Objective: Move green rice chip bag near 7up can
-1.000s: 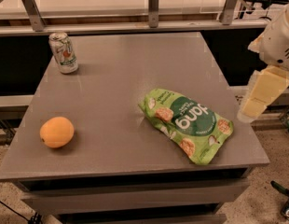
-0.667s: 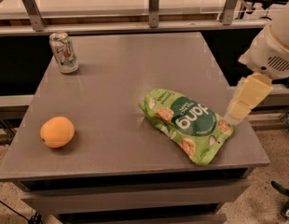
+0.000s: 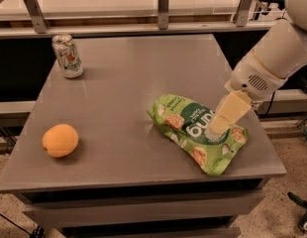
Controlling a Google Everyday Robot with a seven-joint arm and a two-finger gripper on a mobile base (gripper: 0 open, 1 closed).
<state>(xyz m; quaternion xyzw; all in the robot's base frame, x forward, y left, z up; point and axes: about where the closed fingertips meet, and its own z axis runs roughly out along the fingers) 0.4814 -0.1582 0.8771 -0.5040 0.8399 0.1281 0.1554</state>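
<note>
Gripper [image 3: 217, 128] is hanging over the right side of the table [image 3: 133, 73], reaching in from the right edge. Its cream tip is sitting above or on the right half of the green rice chip bag [image 3: 189, 128]. Whether it is touching the pouch cannot be told from this angle, but its fingers are apart.

The bag is lying flat, label up, on the near right part of the table, with its long axis running from far-left to near-right. The 7up can [image 3: 68, 56] is standing upright at the far left corner, well apart from the bag. The coming move is likely pointing down onto the bag. An orange [image 3: 60, 140] is resting near the left edge, seemingly clear of that path.
</note>
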